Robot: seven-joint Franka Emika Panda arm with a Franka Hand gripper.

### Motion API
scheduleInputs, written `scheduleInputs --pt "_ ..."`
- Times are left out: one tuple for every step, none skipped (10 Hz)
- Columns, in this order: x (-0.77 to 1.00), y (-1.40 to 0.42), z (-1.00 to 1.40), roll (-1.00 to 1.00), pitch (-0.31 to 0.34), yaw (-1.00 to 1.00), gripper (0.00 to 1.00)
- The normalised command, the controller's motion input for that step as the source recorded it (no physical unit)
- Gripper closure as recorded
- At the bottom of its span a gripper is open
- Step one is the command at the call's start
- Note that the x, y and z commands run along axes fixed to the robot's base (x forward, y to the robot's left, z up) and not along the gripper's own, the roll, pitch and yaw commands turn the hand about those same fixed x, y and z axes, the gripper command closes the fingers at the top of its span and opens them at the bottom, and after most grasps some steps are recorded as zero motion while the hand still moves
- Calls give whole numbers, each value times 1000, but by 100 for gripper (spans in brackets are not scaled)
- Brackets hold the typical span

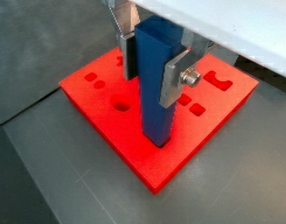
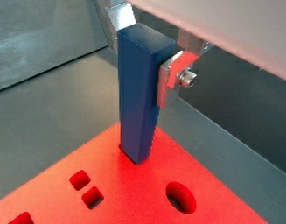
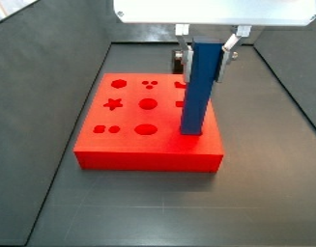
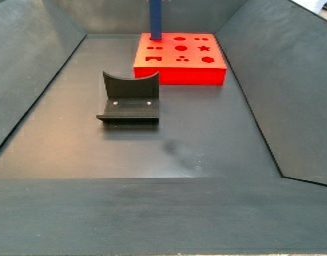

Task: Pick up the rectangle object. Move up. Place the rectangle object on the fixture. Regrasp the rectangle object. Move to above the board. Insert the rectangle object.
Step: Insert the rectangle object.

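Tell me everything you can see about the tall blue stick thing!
The plain, solid blue rectangular bar looks like smooth plastic. It stands upright, long side vertical, over the bright red flat board with shaped holes, near the board's edge. In a side view its lower end meets the board's top; whether it has entered a hole cannot be told. The gripper above the board clamps its upper part between flat silver fingers.
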Motion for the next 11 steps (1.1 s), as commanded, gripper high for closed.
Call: scheduleInputs --pt "9 0 -31 0 0 0 100" --pt "0 0 -97 31 0 0 100" --pt "14 -29 -143 66 0 0 100" --pt "40 -66 -137 86 0 11 100" --pt "57 -83 -126 100 0 20 100" --pt "94 -69 -89 83 0 20 100" --pt "94 -37 -69 63 0 14 100" --pt "63 0 -60 34 0 0 100" --pt "94 0 -31 31 7 0 100" --pt "114 0 -20 17 11 0 100" --pt "103 0 0 10 11 0 100"
